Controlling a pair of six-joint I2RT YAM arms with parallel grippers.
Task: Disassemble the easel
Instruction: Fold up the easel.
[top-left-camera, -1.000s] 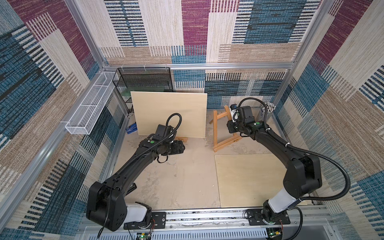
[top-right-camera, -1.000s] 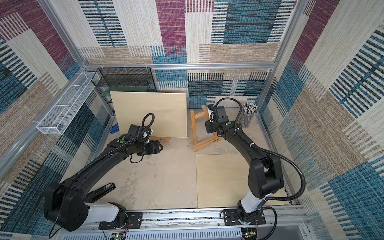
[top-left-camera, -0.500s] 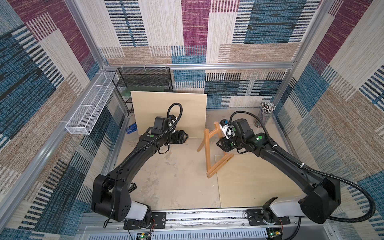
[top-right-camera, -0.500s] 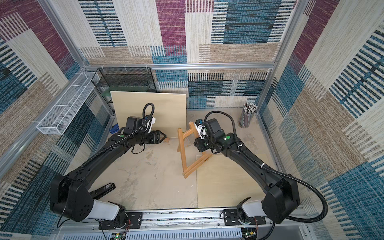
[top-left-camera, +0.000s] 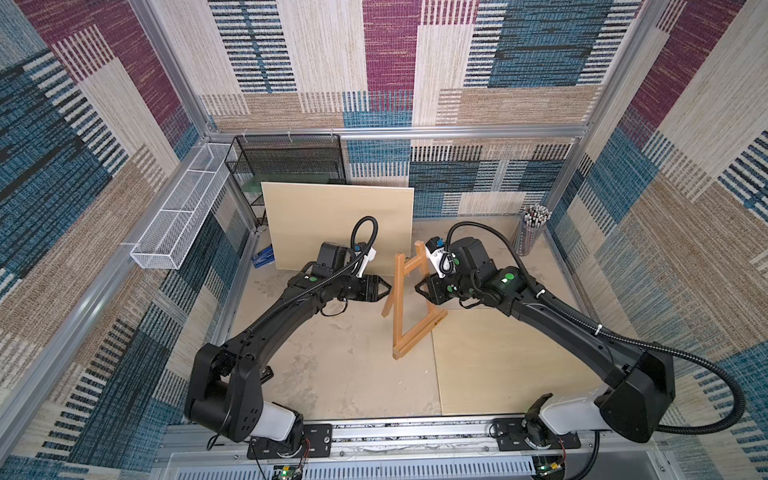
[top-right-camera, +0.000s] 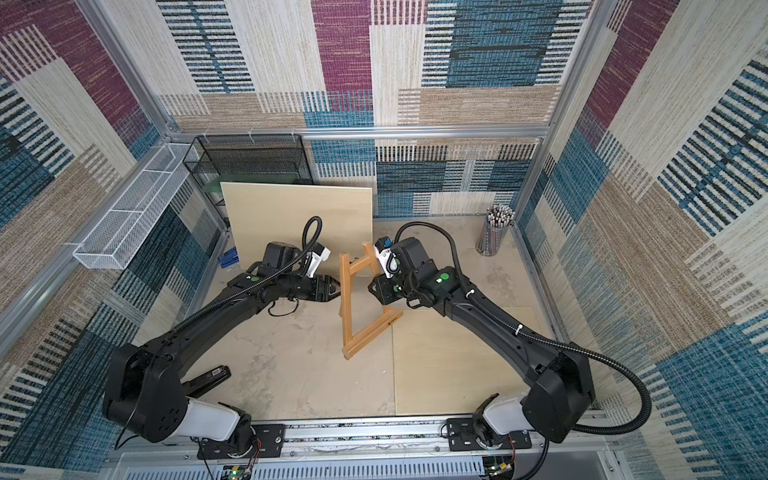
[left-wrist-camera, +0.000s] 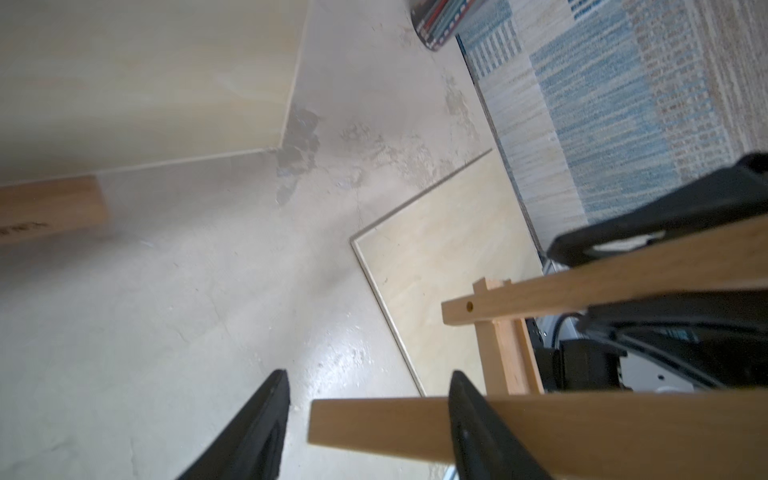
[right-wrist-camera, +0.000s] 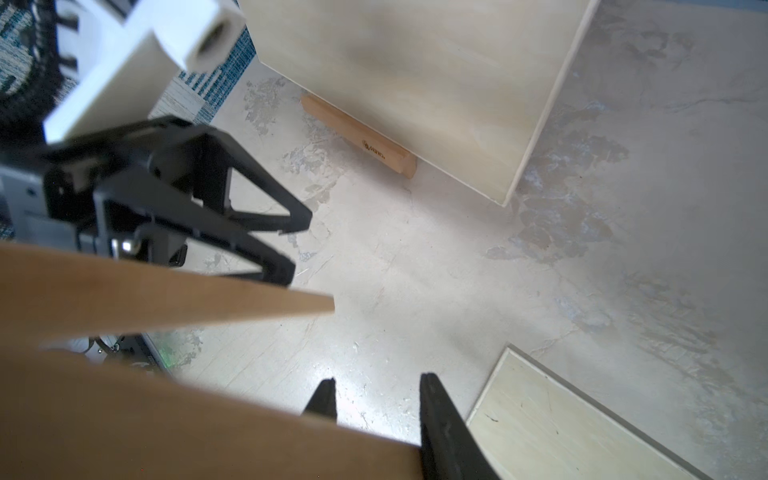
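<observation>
Easel first: it sits tilted in the middle of the tabletop. Its lower ledge crosses the edge of the flat board that lies nearest my base. I cannot tell whether that ledge rests on the surface or hangs just above it.

My right end effector is clenched on the leg on my right side. In the right wrist view the wood fills the space at its fingers, so I judge this grip is there to brace the frame while the other side gets pulled. My left end effector is released, jaws apart, with the end of a wooden leg lying between them and nothing pinched yet. I take that as lining up to clamp the opposite leg, so both arms can draw the joints apart.

Farther back, a wooden ledge shows at the foot of the leaning board. It looks like part of another easel that holds the board up. Beyond, the pencil cup stands in the far corner and the black mesh rack stands against the back wall, both well apart from the work.
</observation>
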